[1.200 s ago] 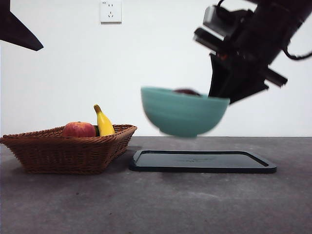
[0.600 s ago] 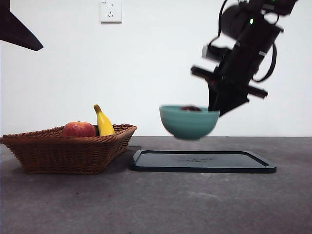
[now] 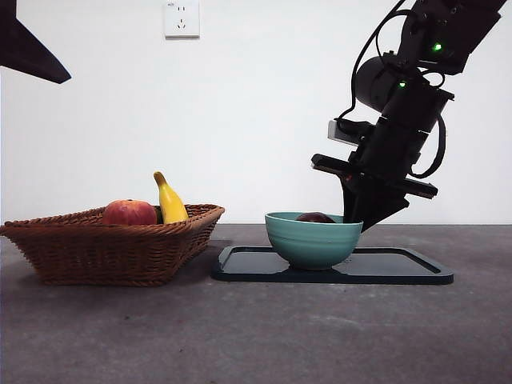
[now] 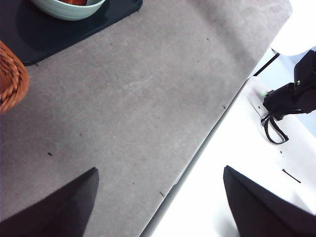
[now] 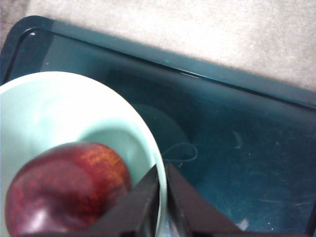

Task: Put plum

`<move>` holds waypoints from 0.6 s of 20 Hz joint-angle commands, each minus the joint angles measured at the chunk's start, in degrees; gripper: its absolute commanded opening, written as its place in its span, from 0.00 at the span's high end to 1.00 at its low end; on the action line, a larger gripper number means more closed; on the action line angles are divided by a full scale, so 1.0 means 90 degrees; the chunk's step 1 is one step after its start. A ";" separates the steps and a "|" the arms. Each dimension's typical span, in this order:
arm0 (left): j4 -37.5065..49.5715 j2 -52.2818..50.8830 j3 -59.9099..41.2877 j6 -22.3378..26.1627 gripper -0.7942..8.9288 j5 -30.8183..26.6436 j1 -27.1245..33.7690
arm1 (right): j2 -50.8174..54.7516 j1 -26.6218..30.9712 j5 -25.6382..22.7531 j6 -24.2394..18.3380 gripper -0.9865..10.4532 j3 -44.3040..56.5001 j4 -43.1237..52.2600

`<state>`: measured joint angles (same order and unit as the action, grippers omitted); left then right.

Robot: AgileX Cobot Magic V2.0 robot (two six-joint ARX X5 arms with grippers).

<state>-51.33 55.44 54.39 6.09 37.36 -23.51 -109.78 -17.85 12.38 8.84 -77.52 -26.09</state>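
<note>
The dark maroon plum (image 3: 314,218) lies inside a teal bowl (image 3: 312,240) that stands on the black tray (image 3: 400,268). My right gripper (image 3: 352,220) comes down from the upper right and is shut on the bowl's right rim. In the right wrist view the jaws (image 5: 162,170) pinch the rim of the bowl (image 5: 59,108), with the plum (image 5: 64,187) just inside it and the tray (image 5: 237,138) beneath. My left gripper (image 4: 160,170) is open and empty, high over the bare table, away from the bowl (image 4: 66,7).
A wicker basket (image 3: 112,248) at the left holds a red-orange apple (image 3: 130,212) and a yellow banana (image 3: 170,200). The waiting left arm shows as a black tip (image 3: 32,48) at the top left. The table's edge (image 4: 197,153) shows in the left wrist view.
The right gripper has carried the bowl with the plum down and away from the camera; it was in the air and now rests on the tray. The left arm has not moved.
</note>
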 commanded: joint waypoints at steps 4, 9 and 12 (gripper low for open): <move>0.0015 0.0039 0.0068 0.0058 0.50 0.0019 -0.0027 | -0.0141 -0.0012 -0.0027 -0.0002 0.76 -0.0141 -0.0085; 0.0017 0.0039 0.0068 0.0063 0.50 0.0019 -0.0027 | 0.0678 0.0012 -0.0053 -0.0010 0.76 -0.0141 -0.0260; 0.0017 0.0039 0.0068 0.0063 0.50 0.0019 -0.0027 | 0.1678 0.0005 -0.0007 -0.0056 0.76 -0.0141 -0.0680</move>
<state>-51.37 55.44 54.39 6.09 37.36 -23.51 -93.45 -17.58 12.38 8.78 -77.58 -32.69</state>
